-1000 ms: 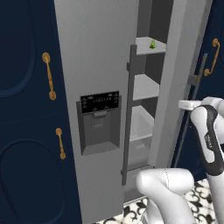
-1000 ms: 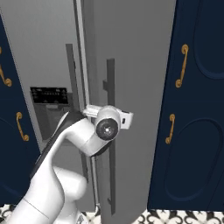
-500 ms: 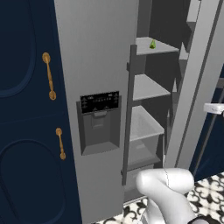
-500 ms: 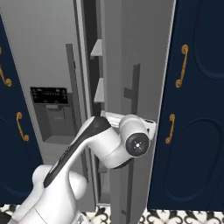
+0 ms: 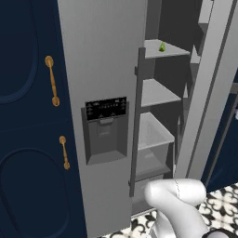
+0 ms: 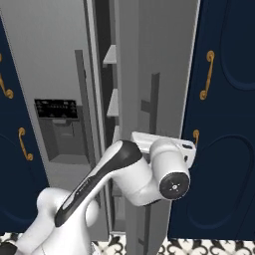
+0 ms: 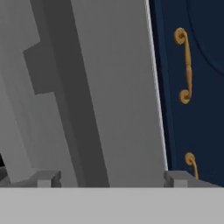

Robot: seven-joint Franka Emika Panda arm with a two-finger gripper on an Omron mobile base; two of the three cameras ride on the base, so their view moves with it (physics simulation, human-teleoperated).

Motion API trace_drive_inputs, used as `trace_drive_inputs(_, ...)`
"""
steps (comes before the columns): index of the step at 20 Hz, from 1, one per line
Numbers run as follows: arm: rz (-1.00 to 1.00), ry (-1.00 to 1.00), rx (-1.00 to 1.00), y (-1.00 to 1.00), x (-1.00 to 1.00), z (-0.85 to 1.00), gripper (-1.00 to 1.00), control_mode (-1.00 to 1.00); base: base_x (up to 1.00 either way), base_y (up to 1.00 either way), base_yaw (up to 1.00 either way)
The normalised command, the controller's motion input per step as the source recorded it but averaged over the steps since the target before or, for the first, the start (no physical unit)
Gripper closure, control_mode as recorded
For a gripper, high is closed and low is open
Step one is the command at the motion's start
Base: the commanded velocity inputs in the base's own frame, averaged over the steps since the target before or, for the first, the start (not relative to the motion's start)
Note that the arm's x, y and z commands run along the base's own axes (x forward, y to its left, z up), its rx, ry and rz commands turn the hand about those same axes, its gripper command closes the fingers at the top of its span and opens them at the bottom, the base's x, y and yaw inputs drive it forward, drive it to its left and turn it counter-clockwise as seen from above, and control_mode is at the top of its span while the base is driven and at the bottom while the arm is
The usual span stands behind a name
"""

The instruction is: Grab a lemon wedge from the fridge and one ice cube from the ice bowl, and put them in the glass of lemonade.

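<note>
Plainly, claw [image 7: 112, 178] gapes wide, empty, before fridge [image 7: 118, 96] door; dispenser panel [image 5: 106, 109] markings unreadable.

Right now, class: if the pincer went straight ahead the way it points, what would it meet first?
Most likely the outer face of the fridge's open right door, near its dark upright handle. The open pincer faces it; depth is unclear.

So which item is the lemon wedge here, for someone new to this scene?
Find the tall grey fridge with its right door swung open. On the top shelf inside sits the lemon wedge, a tiny yellow-green piece, the one coloured thing among bare grey shelves.
</note>
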Motion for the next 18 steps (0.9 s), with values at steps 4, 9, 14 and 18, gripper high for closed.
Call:
trace_drive_inputs(4, 0.0, -0.09, -0.33, 0.2, -0.8, 0.02, -1.0, -1.0, 0.0, 0.0, 0.0)
trace_drive_inputs(9, 0.0, -0.05, -0.62, 0.9, -0.8, 0.11, -1.0, -1.0, 0.0, 0.0, 0.0)
trace_drive_inputs(14, 0.0, 0.12, -0.77, 1.0, -0.18, 0.2, -1.0, -1.0, 0.0, 0.0, 0.0)
trace_drive_inputs(18, -0.01, 0.3, -0.77, 1.0, 0.0, 0.1, -1.0, -1.0, 0.0, 0.0, 0.0)
